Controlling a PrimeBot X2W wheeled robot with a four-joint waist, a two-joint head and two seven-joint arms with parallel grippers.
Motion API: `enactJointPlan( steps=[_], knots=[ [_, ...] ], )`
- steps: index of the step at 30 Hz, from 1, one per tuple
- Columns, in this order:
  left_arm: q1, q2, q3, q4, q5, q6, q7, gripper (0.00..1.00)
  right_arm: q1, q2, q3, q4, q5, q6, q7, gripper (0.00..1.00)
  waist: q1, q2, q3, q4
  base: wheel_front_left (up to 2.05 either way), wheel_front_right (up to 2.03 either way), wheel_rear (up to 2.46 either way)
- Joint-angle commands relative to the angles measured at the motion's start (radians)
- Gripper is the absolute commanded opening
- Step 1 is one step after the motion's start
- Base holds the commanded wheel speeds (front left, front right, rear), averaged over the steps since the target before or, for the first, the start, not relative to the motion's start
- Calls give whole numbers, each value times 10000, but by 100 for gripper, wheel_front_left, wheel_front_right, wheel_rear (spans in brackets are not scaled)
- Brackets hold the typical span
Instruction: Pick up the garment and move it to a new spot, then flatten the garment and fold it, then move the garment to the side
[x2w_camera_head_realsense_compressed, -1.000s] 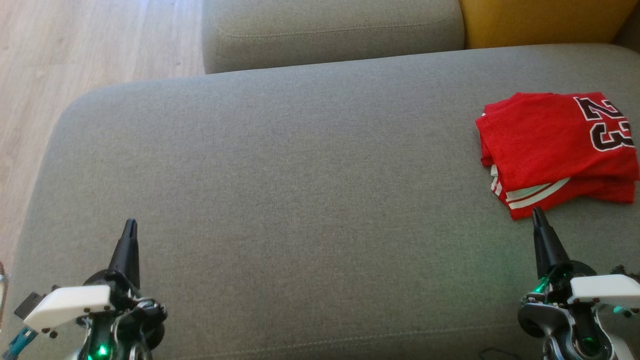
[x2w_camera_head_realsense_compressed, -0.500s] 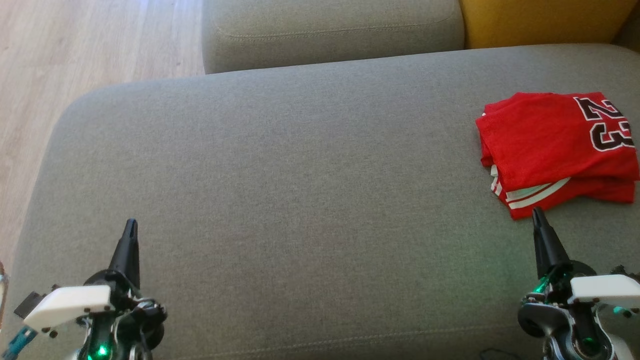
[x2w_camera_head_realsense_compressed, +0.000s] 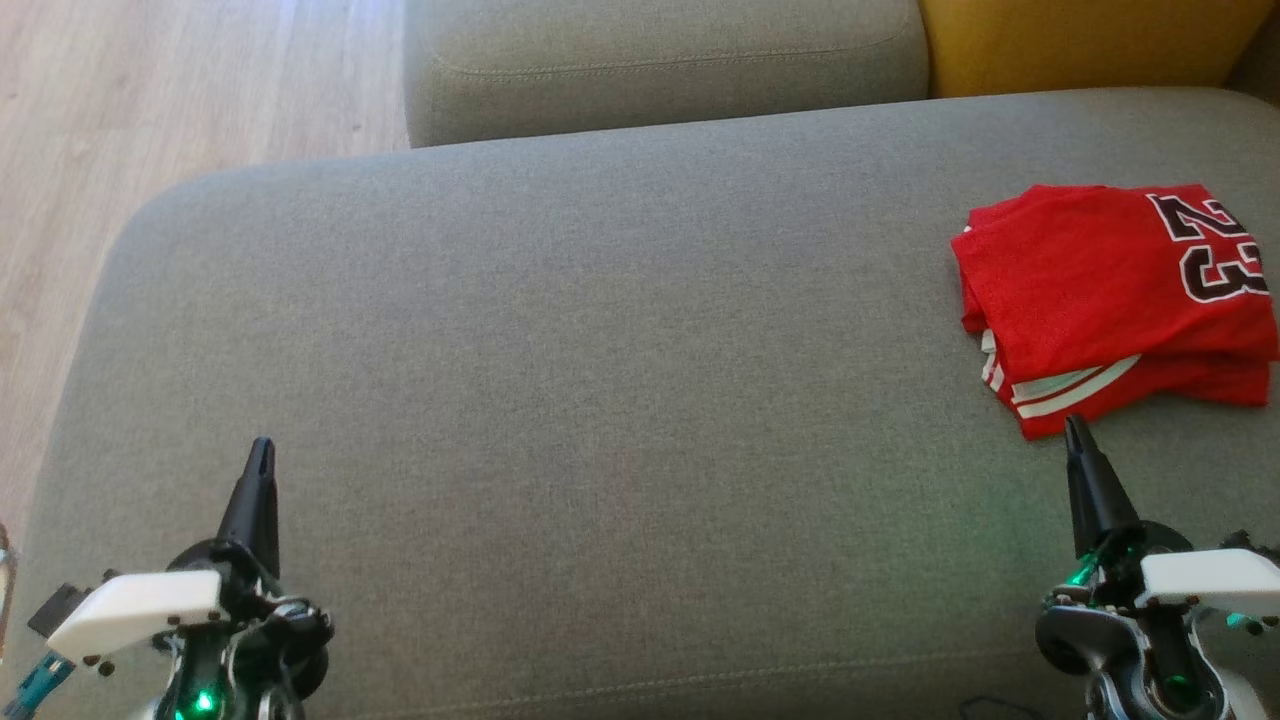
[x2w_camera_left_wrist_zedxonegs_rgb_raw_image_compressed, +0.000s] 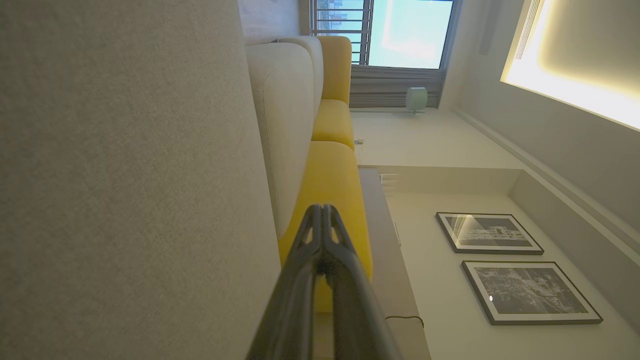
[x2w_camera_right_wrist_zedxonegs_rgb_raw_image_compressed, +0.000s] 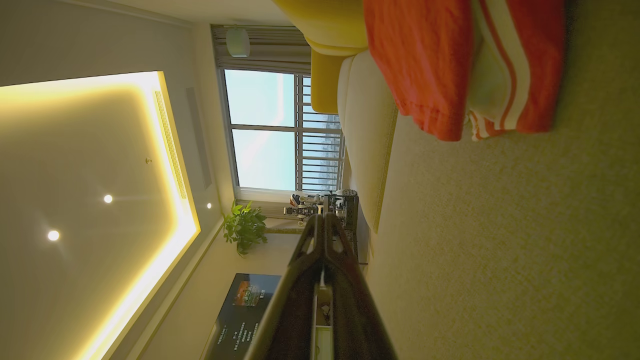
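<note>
A red garment with white stripes and a dark number lies folded in a compact stack at the right side of the grey sofa seat. The right wrist view shows the garment at the top, lying on the cushion. My right gripper is shut and empty, its tip just short of the stack's near corner. In its own wrist view the right gripper has both fingers pressed together. My left gripper rests shut and empty over the seat's left part; the left gripper shows closed tips.
A grey backrest cushion and a yellow cushion stand behind the seat. Wooden floor lies beyond the seat's rounded left edge. The seat's wide middle is bare grey fabric.
</note>
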Motion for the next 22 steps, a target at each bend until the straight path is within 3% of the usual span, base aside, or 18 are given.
enactJointPlan(
  steps=[1, 22],
  knots=[
    [-563, 64, 337, -288, 89, -73, 54, 0, -522, -41, 176, -387, 60, -2, 56, 0, 0, 0, 0, 0, 0, 0, 0],
    [-565, 52, 353, -288, 103, -73, 67, 0, -522, -41, 177, -387, 61, -2, 56, 0, 0, 0, 0, 0, 0, 0, 0]
  ],
)
